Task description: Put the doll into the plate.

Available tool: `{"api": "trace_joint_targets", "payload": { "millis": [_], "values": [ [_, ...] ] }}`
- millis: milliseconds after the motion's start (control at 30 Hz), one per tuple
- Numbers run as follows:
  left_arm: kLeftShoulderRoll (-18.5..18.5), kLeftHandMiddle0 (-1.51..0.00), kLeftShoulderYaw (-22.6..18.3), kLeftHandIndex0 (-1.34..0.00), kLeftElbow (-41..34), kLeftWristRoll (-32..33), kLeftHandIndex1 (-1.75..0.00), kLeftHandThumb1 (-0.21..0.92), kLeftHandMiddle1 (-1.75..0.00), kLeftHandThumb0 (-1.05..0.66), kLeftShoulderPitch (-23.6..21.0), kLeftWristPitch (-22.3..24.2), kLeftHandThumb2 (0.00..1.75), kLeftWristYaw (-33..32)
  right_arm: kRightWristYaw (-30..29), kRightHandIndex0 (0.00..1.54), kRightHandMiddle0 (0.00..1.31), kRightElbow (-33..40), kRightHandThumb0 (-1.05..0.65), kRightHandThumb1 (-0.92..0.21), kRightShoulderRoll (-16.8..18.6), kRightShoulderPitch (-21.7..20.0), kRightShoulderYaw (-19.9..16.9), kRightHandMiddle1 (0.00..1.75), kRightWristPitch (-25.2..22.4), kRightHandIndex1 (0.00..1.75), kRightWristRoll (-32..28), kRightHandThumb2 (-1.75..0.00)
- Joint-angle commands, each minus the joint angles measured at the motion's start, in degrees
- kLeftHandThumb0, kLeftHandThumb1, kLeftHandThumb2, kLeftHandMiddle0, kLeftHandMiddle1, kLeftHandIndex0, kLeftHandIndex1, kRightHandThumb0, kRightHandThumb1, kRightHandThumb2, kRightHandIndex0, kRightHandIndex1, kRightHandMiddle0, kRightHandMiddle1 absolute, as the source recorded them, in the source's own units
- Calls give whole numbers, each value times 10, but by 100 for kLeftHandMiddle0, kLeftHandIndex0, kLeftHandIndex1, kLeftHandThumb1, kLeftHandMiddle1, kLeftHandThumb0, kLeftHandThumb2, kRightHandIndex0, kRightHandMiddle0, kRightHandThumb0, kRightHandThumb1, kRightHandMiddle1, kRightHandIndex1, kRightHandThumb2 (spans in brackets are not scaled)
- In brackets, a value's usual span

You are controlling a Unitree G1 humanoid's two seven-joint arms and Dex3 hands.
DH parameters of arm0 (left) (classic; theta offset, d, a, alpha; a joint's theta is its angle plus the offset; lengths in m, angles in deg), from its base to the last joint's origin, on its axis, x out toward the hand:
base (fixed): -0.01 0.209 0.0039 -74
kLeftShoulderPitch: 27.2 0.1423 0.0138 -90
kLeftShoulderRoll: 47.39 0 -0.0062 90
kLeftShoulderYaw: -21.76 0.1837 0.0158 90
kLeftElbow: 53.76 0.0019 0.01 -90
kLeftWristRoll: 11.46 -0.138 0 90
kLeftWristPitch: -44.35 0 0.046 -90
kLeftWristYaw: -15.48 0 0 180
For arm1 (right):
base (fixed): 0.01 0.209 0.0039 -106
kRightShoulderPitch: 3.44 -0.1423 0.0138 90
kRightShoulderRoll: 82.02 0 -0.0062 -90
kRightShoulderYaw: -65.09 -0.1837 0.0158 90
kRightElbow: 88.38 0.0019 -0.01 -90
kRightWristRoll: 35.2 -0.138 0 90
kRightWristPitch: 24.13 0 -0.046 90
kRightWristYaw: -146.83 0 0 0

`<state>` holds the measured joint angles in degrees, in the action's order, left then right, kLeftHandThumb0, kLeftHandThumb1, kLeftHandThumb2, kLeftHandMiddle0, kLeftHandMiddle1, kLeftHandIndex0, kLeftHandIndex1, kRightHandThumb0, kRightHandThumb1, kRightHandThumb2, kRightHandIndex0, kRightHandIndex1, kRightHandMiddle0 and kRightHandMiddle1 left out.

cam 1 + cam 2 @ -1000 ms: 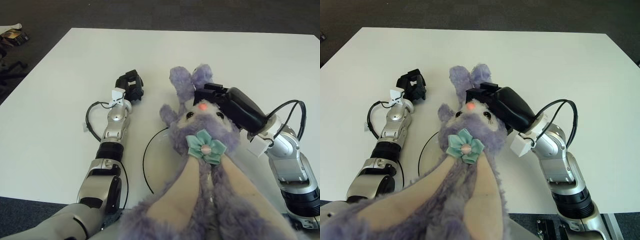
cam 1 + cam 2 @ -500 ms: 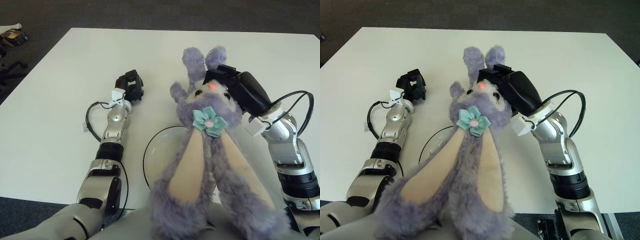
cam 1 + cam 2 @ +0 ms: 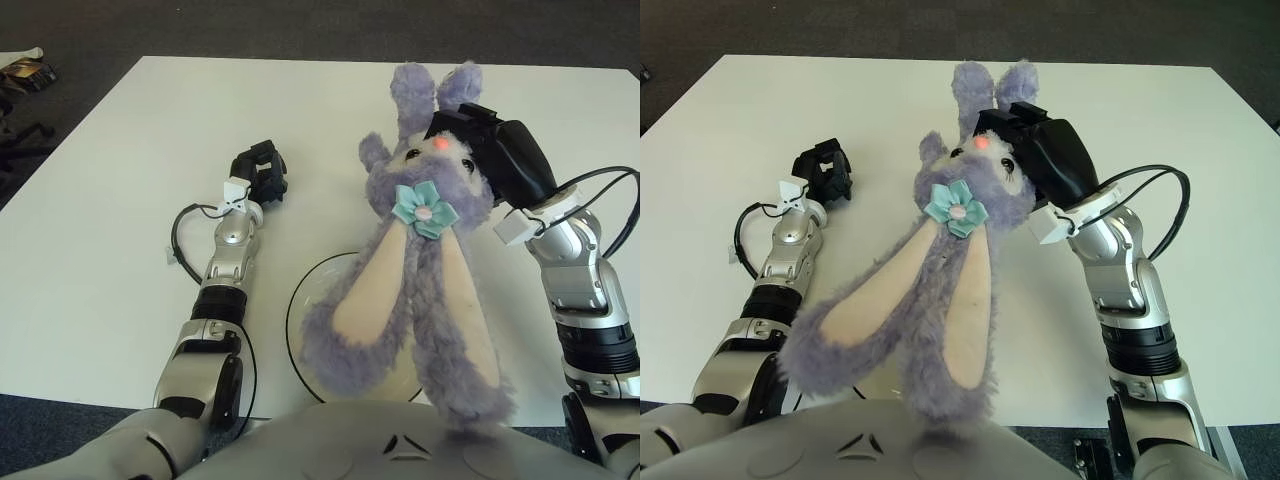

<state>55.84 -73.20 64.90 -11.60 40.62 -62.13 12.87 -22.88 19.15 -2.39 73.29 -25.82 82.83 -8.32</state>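
Note:
A purple plush rabbit doll [image 3: 425,240] with a teal flower bow hangs upside down in the air, its long ears dangling toward the camera. My right hand [image 3: 490,150] is shut on its head, held above the table at the right. Below the doll, a clear round plate [image 3: 300,312] with a dark rim sits near the table's front edge; the ears hide most of it. My left hand [image 3: 262,172] shows on the white table to the left of the doll, well apart from doll and plate.
The white table [image 3: 120,170] stretches wide on the left and at the back. A dark floor surrounds it, with some clutter [image 3: 25,70] at the far left. A black cable [image 3: 180,235] loops beside the left forearm.
My right hand has lifted the doll up and to the right, farther from the camera. More of the plate's rim shows. The left arm has not moved.

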Motion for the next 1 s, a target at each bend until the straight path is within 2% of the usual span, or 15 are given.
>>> {"api": "trace_joint_targets", "payload": {
  "millis": [0,400,767,967],
  "values": [
    [0,-137,0,-113,6,7,-175,72,-175,-52,25,5,96,10,0,77,104,-5,55,-12,-8,-19,-13,175,-12,175,-10,-156],
    [2,-136,0,-113,-18,10,-175,72,-175,-53,37,1,95,17,-8,78,105,-41,55,-11,-29,-53,-20,175,-27,175,8,-156],
    [3,-136,3,-113,-31,9,-175,72,-175,-53,44,6,95,18,-18,78,106,-49,56,-11,-49,-66,-26,175,-60,175,50,-157],
    [3,-136,3,-113,-36,11,-175,72,-175,-52,47,4,95,22,-30,78,106,-64,56,-11,-64,-72,-27,175,-61,175,68,-157]
  ]
}}
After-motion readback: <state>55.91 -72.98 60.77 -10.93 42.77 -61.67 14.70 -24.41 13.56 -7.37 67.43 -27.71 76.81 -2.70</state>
